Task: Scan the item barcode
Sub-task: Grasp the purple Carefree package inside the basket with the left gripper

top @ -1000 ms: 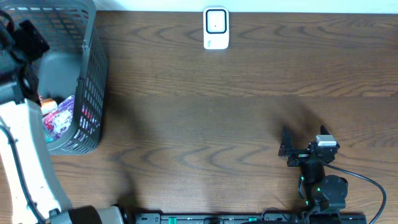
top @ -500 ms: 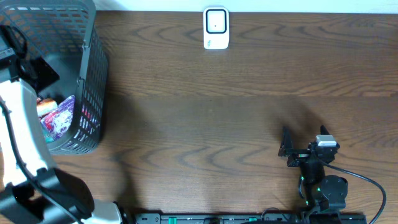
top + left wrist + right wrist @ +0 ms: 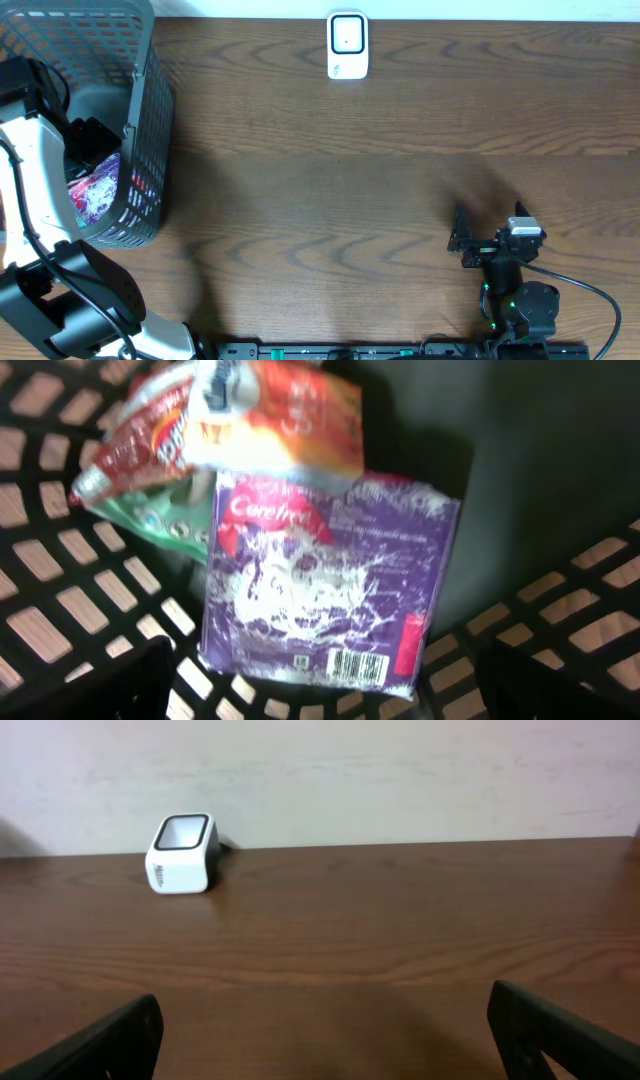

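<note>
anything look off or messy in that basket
Nothing looks damaged or spilled. In the basket the contents lie in a loose heap: an orange-and-white packet overlaps the top of the purple pack, which sits tilted, its wrap crinkled.

I see a purple pack (image 3: 330, 580) marbled white, a red-and-white bag (image 3: 270, 410), a grey grid basket (image 3: 150, 130), and a brown wood-grain table (image 3: 400, 200).

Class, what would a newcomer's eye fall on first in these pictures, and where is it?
The grey mesh basket at the left edge of the table, with a purple packet and a red-and-white pouch inside and the left gripper open over them. Next, the small white scanner, alone at the far edge.
</note>
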`<state>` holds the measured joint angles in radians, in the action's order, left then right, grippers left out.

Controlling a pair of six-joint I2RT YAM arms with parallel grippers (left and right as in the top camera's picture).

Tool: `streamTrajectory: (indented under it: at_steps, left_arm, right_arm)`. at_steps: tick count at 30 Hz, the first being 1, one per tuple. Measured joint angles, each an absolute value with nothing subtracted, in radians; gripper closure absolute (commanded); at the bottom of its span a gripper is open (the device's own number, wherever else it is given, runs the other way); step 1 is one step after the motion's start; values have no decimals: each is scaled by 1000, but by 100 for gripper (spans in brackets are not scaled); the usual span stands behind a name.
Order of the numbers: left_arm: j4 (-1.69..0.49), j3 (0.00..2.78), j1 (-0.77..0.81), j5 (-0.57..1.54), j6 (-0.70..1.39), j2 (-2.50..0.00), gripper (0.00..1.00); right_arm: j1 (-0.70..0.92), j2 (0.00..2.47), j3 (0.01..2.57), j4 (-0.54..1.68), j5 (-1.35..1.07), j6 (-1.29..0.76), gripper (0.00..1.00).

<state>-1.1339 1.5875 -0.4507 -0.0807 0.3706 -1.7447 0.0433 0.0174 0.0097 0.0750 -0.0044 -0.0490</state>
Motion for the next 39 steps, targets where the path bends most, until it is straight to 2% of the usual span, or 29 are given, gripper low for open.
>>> streamTrajectory:
  at_steps: [10, 13, 18, 19, 22, 26, 34, 39]
  left_arm:
    - [-1118, 1397, -451, -72, 431, -1745, 5]
    - [-1113, 1364, -451, -69, 443, -1745, 9]
    - [-1045, 1315, -451, -65, 448, -1745, 20]
    - [-1026, 1301, -451, -62, 450, -1745, 30]
    - [-955, 1254, -451, -58, 444, -1742, 43]
    - [-923, 1230, -451, -59, 444, -1732, 92]
    - [-973, 1258, -451, -52, 445, -1720, 93]
    - [-984, 1362, -451, 35, 447, -1689, 93]
  right_arm:
    - [43, 17, 10, 75, -4, -49, 1]
    - [43, 17, 10, 75, -4, -49, 1]
    - [43, 17, 10, 75, -4, -49, 1]
    - [43, 17, 10, 75, -4, -49, 1]
    - [43, 17, 10, 75, -4, -49, 1]
    - [43, 17, 10, 75, -4, -49, 1]
    - [43, 17, 10, 75, -4, -49, 1]
    - [43, 17, 10, 75, -4, -49, 1]
